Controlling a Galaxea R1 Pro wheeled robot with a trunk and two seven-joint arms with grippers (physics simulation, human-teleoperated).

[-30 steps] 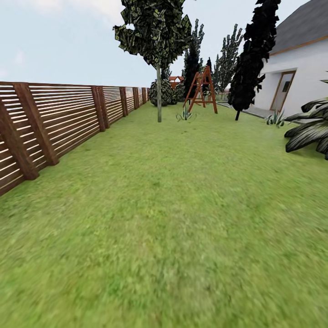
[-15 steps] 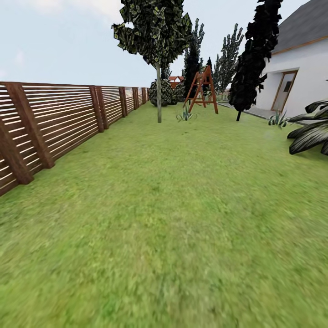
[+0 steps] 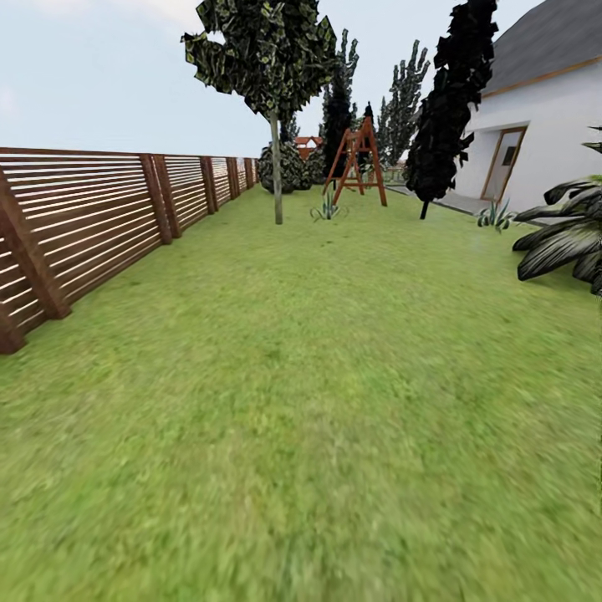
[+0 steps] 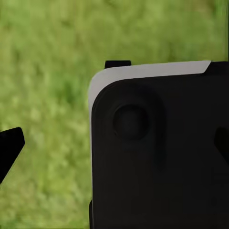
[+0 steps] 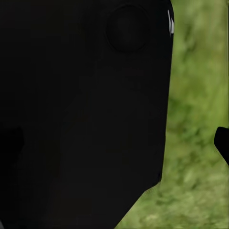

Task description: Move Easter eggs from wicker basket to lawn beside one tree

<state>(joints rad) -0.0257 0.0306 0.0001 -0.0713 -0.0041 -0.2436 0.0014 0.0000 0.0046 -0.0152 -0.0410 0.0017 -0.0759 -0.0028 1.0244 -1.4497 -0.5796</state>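
Note:
The wide green lawn (image 3: pixel 334 376) of the garden stretches ahead of me. A tree (image 3: pixel 276 180) with a pale bare trunk and a leafy crown stands far off near the fence. The Easter eggs and the wicker basket are out of view. In the left wrist view my left gripper (image 4: pixel 117 145) is open: its dark fingertips (image 4: pixel 10 148) sit at opposite edges of the picture, over grass and a black part of my body. My right gripper (image 5: pixel 114 143) is open too, one fingertip (image 5: pixel 222 142) over grass.
A brown slat fence (image 3: pixel 92 226) runs along the left. A white house (image 3: pixel 543 125) with a door is at the right, with a broad-leafed plant (image 3: pixel 560 242) in front. A dark cone-shaped tree (image 3: pixel 447 100) and a red-brown swing frame (image 3: pixel 355 163) stand far ahead.
The whole head view has shifted: the fence, trees and house slid a little left and up, so the camera has moved on and turned slightly right.

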